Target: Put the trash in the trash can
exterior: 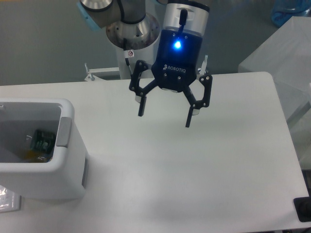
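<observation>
The white trash can (68, 160) stands at the table's left edge. Inside it lies a piece of trash (43, 141), a crumpled wrapper with a green strip, with something yellowish beside it. My gripper (165, 114) hangs open over the middle of the table, well to the right of the can, its fingers pointing slantwise down and nothing between them. A blue light glows on its wrist.
The white table (204, 174) reaches to the right edge near a pale box (291, 53). The arm's base column (132, 43) rises behind the table's far edge. A dark object (303, 208) sits at the lower right corner.
</observation>
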Robot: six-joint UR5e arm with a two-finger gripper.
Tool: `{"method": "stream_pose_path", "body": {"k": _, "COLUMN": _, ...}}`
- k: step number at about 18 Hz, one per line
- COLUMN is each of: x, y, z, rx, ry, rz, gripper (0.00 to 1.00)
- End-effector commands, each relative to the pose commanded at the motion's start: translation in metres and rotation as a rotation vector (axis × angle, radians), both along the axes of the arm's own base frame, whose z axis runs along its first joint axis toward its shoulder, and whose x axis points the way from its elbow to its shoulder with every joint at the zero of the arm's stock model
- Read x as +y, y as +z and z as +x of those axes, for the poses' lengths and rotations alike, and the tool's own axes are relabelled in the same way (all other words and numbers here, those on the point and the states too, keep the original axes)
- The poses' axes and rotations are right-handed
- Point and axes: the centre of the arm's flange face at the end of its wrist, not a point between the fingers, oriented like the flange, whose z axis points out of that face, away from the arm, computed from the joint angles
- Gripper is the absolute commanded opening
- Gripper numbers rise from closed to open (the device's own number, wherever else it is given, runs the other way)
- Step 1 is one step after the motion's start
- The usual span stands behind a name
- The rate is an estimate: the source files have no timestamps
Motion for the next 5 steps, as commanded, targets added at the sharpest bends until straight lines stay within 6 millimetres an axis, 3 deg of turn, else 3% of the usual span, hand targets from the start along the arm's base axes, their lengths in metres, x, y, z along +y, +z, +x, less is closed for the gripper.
{"method": "stream_pose_path", "body": {"k": 5, "x": -0.0021, "y": -0.0010, "z": 0.0026, "rx": 0.015, "ry": -0.022, "rz": -0.013, "gripper": 1.00}}
